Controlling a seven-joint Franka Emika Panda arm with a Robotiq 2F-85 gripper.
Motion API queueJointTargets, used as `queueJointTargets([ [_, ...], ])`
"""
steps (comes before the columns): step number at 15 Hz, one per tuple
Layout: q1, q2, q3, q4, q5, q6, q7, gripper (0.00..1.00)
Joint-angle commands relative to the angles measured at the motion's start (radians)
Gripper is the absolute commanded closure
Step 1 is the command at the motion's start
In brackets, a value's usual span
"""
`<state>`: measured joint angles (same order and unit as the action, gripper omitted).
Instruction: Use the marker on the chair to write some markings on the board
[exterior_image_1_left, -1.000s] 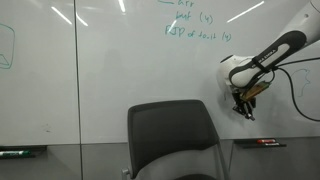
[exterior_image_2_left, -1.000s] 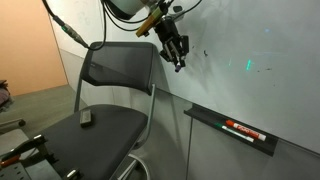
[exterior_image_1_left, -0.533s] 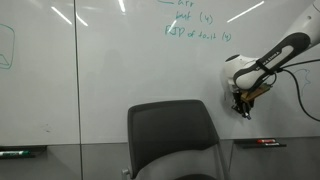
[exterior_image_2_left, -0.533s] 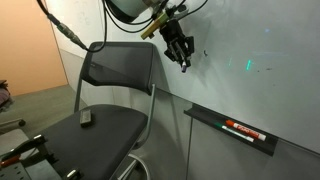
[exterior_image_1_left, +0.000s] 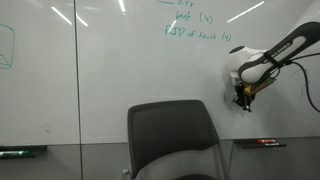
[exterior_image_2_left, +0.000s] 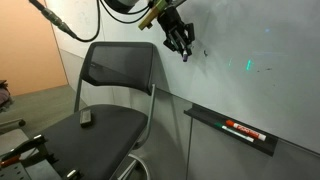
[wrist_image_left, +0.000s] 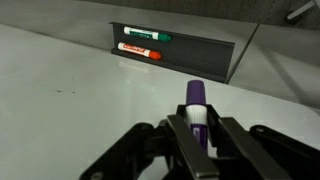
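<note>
1. The board (exterior_image_1_left: 100, 80) is a glossy white wall-wide surface that mirrors the ceiling lights. It has a vertical seam and green handwriting (exterior_image_1_left: 196, 30) near its top.
2. The chair (exterior_image_1_left: 170, 130) is dark grey, with a rounded-rectangle backrest, a curved seat and a thin metal frame. It shows in both exterior views, and an exterior view shows a small grey object (exterior_image_2_left: 87, 118) lying on the seat.
3. In the wrist view the gripper (wrist_image_left: 199, 128) has its black fingers (wrist_image_left: 183, 128) closed on the marker (wrist_image_left: 196, 95), a slim pen with a purple end and a pale barrel.
4. The marker's purple end points at the board; the pictures do not show whether the tip touches the surface.
5. A dark angular tray (wrist_image_left: 212, 58) is fixed to the board and holds a green marker (wrist_image_left: 148, 36) and a red-and-white marker (wrist_image_left: 138, 49) lying side by side.
6. Faint small dark marks (wrist_image_left: 60, 92) sit on the white surface, apart from the tray.
7. The gripper (exterior_image_2_left: 182, 42) is near the board to the right of the chair's backrest and well clear of the tray (exterior_image_2_left: 235, 125); nothing stands between it and the board.
8. Compared with a second ago, the gripper (exterior_image_1_left: 241, 98) has risen slightly along the board and shifted a little sideways. The chair, the tray and the object on the seat lie as before.
</note>
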<state>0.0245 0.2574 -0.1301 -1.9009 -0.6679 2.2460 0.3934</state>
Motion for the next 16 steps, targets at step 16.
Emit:
queueJointTargets([
  [16,0.02,-0.007,0.058,-0.212,-0.044,0.089,-0.027,0.94],
])
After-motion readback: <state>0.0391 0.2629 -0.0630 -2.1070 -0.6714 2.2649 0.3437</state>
